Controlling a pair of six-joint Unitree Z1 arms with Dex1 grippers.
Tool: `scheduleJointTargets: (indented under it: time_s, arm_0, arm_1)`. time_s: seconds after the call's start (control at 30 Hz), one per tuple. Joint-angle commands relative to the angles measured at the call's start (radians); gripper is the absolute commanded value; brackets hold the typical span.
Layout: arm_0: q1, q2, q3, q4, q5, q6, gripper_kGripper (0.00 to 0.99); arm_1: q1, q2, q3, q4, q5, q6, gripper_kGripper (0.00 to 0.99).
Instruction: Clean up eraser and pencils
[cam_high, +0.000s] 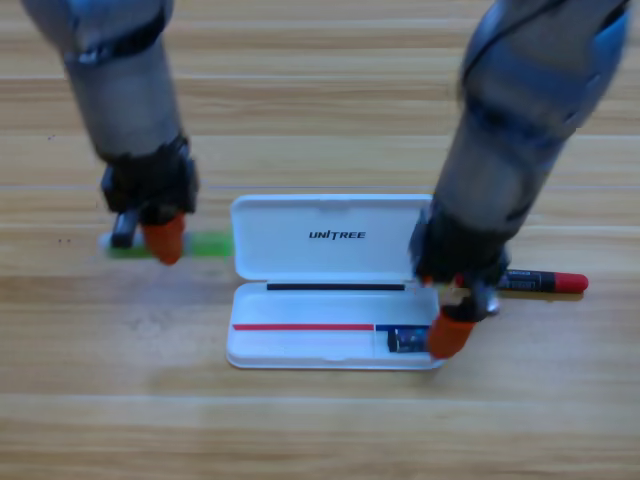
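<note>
The green pencil (205, 245) is held in my left gripper above the table, left of the white case (325, 235). The gripper (155, 235) points down, holding its left part, and hides its middle. The small dark eraser (406, 340) rests in the right end of the case's lower tray (300, 348). My right gripper (452, 332) stands right beside it at the tray's right edge, its orange tip touching or almost touching the eraser. The red pencil (548, 282) with a black band lies on the table right of the case, partly behind the right gripper.
The case lies open in the middle of the table, its lid flat toward the back. Both arms come down from the top edge, the right one covering the case's right corner.
</note>
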Motion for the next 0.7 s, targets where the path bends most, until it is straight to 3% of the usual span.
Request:
scheduleJointTargets:
  time_s: [0.03,0.1,0.33,0.53,0.7]
  arm_0:
    - [-0.115,0.024,-0.086,0.062,-0.029,-0.056,0.0]
    - [-0.125,0.036,-0.1,0.066,-0.042,-0.057,0.0]
    - [-0.13,0.094,-0.121,0.065,-0.098,-0.03,0.0]
    - [-0.132,0.153,-0.161,0.065,-0.147,0.001,0.0]
    - [-0.136,0.216,-0.198,0.065,-0.173,0.002,0.0]
  arm_1:
    - [0.011,-0.242,0.085,0.076,0.025,-0.001,0.905]
    - [0.011,-0.281,0.141,0.076,0.025,-0.001,0.982]
    - [-0.101,-0.284,0.302,0.059,-0.024,-0.039,0.986]
    - [-0.229,-0.169,0.34,-0.103,-0.089,-0.117,0.977]
    - [-0.264,-0.061,0.303,-0.168,-0.099,-0.183,0.965]
